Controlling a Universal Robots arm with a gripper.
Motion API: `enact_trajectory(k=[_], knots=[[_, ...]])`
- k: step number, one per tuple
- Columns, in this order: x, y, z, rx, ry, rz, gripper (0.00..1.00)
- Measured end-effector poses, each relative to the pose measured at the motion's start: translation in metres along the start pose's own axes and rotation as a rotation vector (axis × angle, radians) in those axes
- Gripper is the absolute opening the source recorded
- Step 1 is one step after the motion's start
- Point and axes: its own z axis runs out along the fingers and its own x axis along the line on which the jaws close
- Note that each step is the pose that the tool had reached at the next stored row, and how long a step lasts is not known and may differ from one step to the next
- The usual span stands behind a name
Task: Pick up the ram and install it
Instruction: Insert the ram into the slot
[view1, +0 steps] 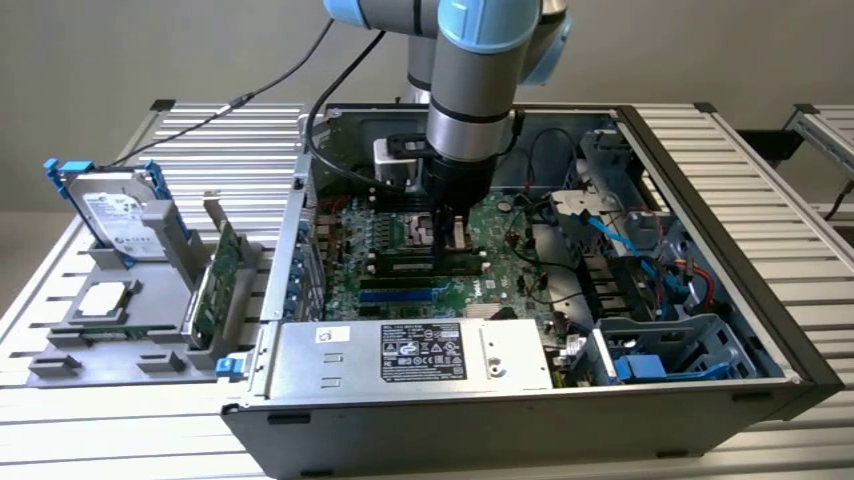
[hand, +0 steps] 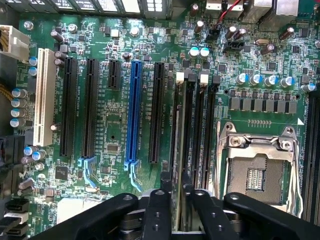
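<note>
The open computer case (view1: 727, 215) lies on its side on a ribbed aluminium table (view1: 200, 130), at the centre of the exterior view. The arm (view1: 474, 90) comes down from the upper centre of that frame into the case. The gripper (view1: 447, 238) stands over the memory slots of the motherboard (hand: 110, 125), just above the power supply (view1: 414, 352) in that picture.

In the wrist view, the ram (hand: 177, 145) stands edge-on in a black memory slot. This slot lies between the black expansion slots next to the blue slot (hand: 133, 110) and the empty CPU socket (hand: 257, 167). A white latch (hand: 180, 76) marks the far end of the slot. The near end of the stick passes between the two black fingers (hand: 160, 200). The fingers stand apart, one on each side of the stick. A narrow gap shows on the socket side, so the stick is not clamped. Whether the stick is fully seated cannot be told.

At the exterior view's left, outside the case, a grey holder (view1: 80, 345) carries three parts:
- a silver hard drive with blue rails (view1: 114, 210), upright
- a green expansion card with a metal bracket (view1: 220, 275), on edge
- a processor (view1: 107, 298), lying flat
</note>
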Motion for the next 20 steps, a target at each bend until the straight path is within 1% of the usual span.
enact_trajectory(k=[1,3,5,6,10,13,17,18,19,20], knots=[[0.0,0.0,0.0,0.0,0.0,0.0,0.27],[0.0,0.0003,-0.0001,0.0,-0.0001,0.0,0.39],[0.0,0.0011,-0.0021,0.0,0.0,0.0,0.39],[0.0,0.0017,-0.0039,-0.0001,0.0001,0.0,0.45],[0.0,0.006,-0.0113,0.0,0.0001,0.0,0.45],[0.0,0.01,-0.0149,-0.0001,0.0,0.001,0.45],[0.0,0.0124,-0.0194,-0.0001,-0.0004,0.004,0.45],[0.0,0.0124,-0.0198,-0.0001,-0.0004,0.004,0.43],[0.0,0.0124,-0.0198,0.0,-0.0004,0.004,0.43],[0.0,0.0124,-0.0198,-0.0001,-0.0003,0.004,0.37]])
